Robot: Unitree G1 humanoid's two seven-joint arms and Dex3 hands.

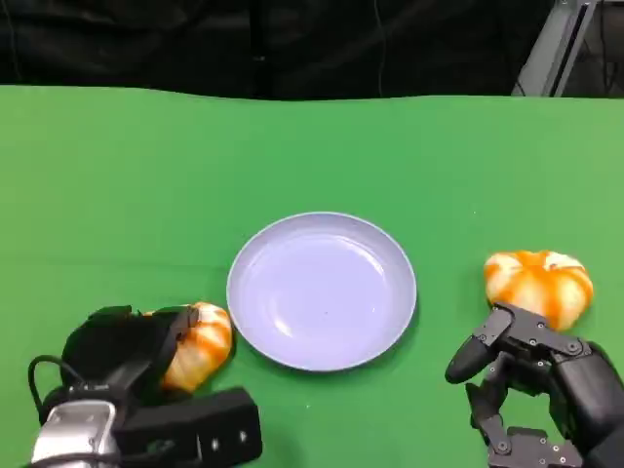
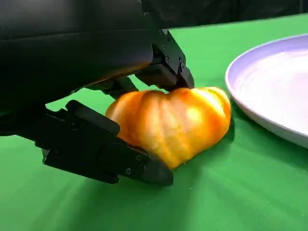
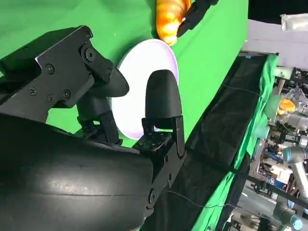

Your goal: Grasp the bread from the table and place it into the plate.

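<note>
An orange-and-white bread [image 1: 202,341] lies on the green table just left of the pale lilac plate [image 1: 322,289]. My left hand [image 1: 119,353] is open around it. In the left wrist view the bread [image 2: 175,122] sits on the cloth with black fingers [image 2: 166,72] over its top and another finger under its near side, close to the plate [image 2: 274,86]. A second bread [image 1: 539,282] lies right of the plate. My right hand [image 1: 542,390] is just in front of it, fingers nearly closed, holding nothing. The right wrist view shows my right hand [image 3: 120,120], the plate [image 3: 144,72] and the bread at my left hand.
The green cloth [image 1: 146,175] runs back to a black curtain [image 1: 292,39]. A metal stand [image 1: 565,44] is at the back right. Beyond the table's edge the right wrist view shows lab equipment [image 3: 284,144].
</note>
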